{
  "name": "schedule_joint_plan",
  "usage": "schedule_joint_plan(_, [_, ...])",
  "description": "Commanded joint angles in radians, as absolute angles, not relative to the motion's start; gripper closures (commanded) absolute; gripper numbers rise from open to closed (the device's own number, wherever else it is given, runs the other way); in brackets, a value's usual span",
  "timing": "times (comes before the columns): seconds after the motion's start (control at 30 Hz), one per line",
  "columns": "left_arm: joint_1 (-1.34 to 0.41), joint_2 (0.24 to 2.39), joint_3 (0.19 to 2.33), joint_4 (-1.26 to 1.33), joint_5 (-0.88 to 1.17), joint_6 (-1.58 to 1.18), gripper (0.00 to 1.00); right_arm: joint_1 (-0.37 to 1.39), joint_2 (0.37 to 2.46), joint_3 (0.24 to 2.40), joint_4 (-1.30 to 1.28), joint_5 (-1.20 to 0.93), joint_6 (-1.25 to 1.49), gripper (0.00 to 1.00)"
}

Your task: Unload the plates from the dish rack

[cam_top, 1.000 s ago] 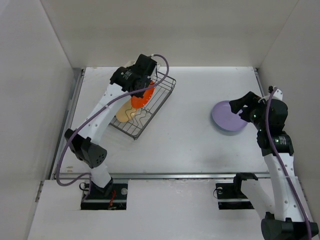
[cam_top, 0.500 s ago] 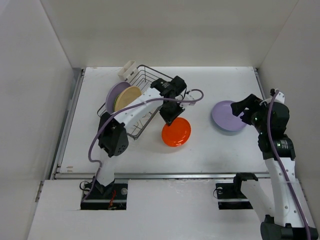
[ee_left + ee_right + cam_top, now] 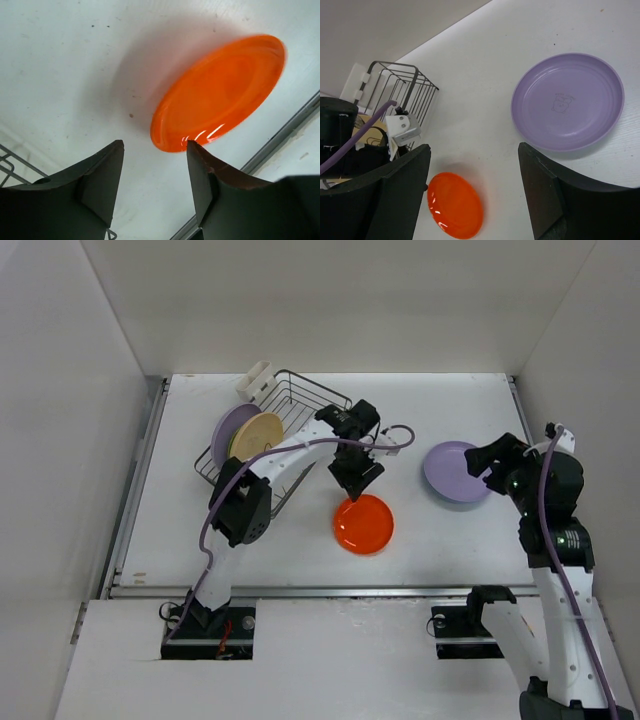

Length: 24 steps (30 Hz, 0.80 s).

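The dish rack (image 3: 300, 398), far left on the desk (image 3: 430, 405), holds a purple plate (image 3: 230, 426) and cream plate (image 3: 258, 433). Right lies a lilac plate (image 3: 450, 475) with a small drawing (image 3: 562, 102); toward the front edge, an orange plate (image 3: 363, 524). Gaping, empty: left fingers (image 3: 95, 185), right fingers (image 3: 400, 200).

left arm (image 3: 290, 450) extended forward-right, wrist angled down, jaws apart and empty. right arm (image 3: 548, 538) upright, jaws apart and empty.

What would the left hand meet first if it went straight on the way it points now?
Most likely the near rim of the orange plate, which lies on the table just ahead of the open left hand; depth is unclear.
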<state>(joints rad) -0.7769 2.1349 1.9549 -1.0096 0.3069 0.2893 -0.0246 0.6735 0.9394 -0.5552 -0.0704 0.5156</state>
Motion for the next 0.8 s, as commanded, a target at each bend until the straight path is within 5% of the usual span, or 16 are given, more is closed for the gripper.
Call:
schedule_joint_plan(0.0, [-0.773, 2.116, 1.954, -0.986, 0.255, 0.269, 0.49, -0.018, 0.652, 0.948, -0.563, -0.055, 0.502, 0.23])
schedule_joint_plan(0.27, [-0.764, 1.892, 1.974, -0.977, -0.105, 0.213, 0.13, -0.018, 0.624, 0.957, -0.583, -0.055, 0.502, 0.23])
schedule_joint_plan(0.4, [-0.724, 1.780, 1.987, -1.028, -0.427, 0.222, 0.07, -0.018, 0.612, 0.948, -0.583, -0.055, 0.502, 0.23])
schedule_joint_plan(0.63, [-0.562, 1.700, 1.888, -1.058, -0.523, 0.252, 0.05, -0.018, 0.612, 0.917, -0.583, -0.097, 0.502, 0.23])
schedule_joint_plan(0.77, [-0.486, 1.721, 1.852, -1.046, -0.534, 0.272, 0.16, -0.018, 0.603, 0.893, -0.574, -0.121, 0.502, 0.23])
